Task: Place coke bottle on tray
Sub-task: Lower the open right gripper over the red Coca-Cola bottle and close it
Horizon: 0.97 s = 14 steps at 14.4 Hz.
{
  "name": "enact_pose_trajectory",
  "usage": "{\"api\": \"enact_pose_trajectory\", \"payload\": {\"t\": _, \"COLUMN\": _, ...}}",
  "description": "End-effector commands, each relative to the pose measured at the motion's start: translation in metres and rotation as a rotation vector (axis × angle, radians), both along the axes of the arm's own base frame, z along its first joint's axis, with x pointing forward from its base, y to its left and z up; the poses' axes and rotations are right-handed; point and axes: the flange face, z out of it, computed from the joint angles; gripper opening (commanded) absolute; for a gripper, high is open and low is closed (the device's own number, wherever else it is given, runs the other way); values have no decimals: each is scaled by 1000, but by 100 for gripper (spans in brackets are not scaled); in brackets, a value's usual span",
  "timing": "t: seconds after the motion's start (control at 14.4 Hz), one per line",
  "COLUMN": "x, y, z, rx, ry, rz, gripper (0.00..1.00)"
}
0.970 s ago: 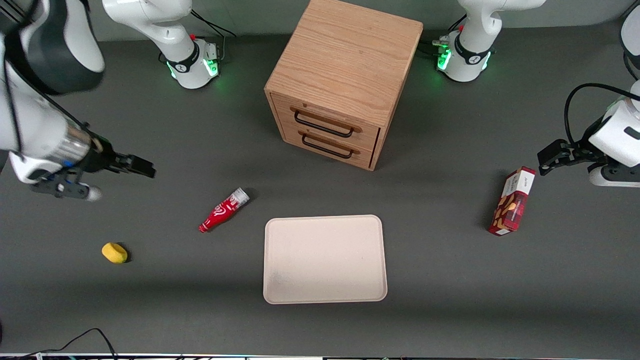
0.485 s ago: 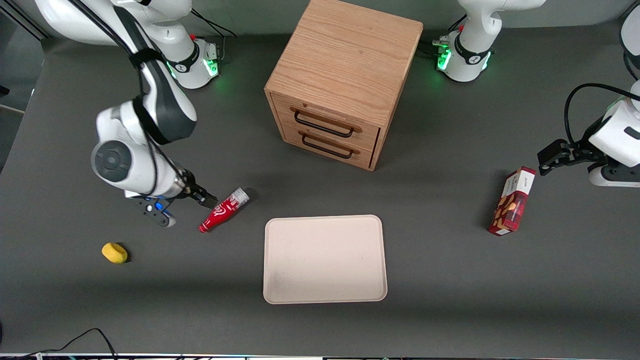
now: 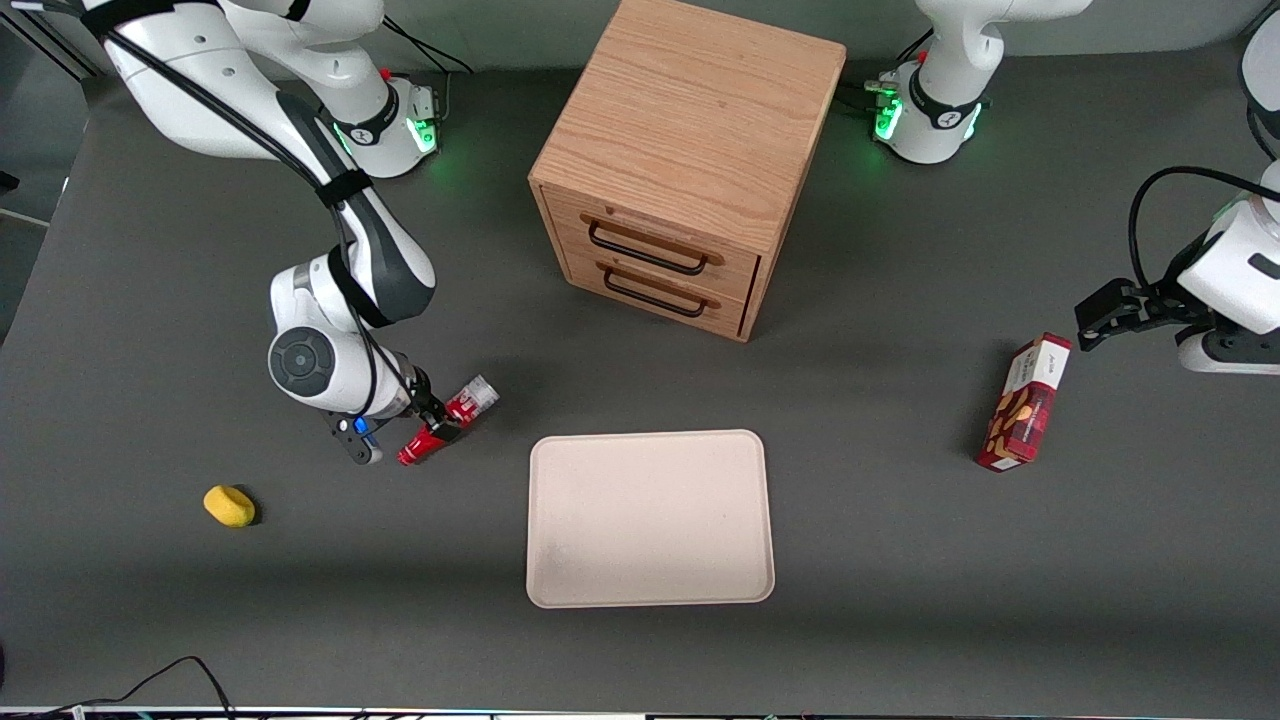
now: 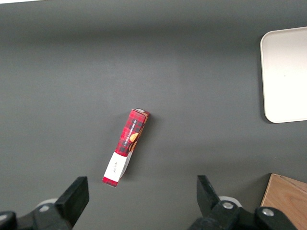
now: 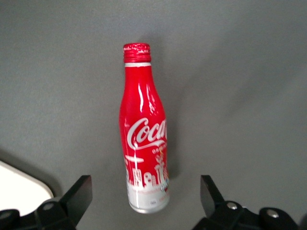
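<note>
- Since the earlier frames I have brought the right arm in from the working arm's end of the table; its gripper [image 3: 437, 428] now hangs directly over the coke bottle [image 3: 447, 427], where before it stood well clear.
- Gripper state: fingers spread wide, one either side of the bottle's lower body in the right wrist view, touching nothing that I can see; nothing held.
- Coke bottle [image 5: 145, 132], one: lying on its side on the table [image 3: 900, 560], just off the tray's corner nearest the working arm and the drawer cabinet, base toward the cabinet, cap toward the front edge.
- Handling, my judgement: rigid, glossy metal-looking shell, probably slick; round, so it may roll if nudged; light enough for a plain pinch.
- Hold point, my judgement: across the widest part of the body, near the lettering, not the tapering neck.
- Tray [image 3: 650, 518], one: bare, near the middle of the table's front edge.
- Drawer cabinet [image 3: 685, 170], one, two drawers.
- Red snack box [image 3: 1024, 403], one, toward the parked arm's end.
- Yellow object [image 3: 229, 505], one, toward the working arm's end.
</note>
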Motion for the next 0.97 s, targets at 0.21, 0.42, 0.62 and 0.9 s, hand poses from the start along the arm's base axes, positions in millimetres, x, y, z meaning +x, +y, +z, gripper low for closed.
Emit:
{"api": "enact_pose_trajectory", "payload": {"t": 0.21, "x": -3, "y": -3, "z": -46, "rx": -10, "ry": -23, "rz": -51, "gripper": 100}}
{"api": "enact_pose_trajectory", "payload": {"t": 0.42, "x": -6, "y": -3, "z": -65, "rx": -2, "ry": -29, "rz": -58, "gripper": 92}}
{"api": "enact_pose_trajectory", "payload": {"t": 0.62, "x": -7, "y": -2, "z": -67, "rx": 0, "ry": -33, "rz": -58, "gripper": 38}}
{"api": "enact_pose_trajectory", "payload": {"t": 0.9, "x": -2, "y": -1, "z": -54, "rx": 1, "ry": -47, "rz": -51, "gripper": 0}}
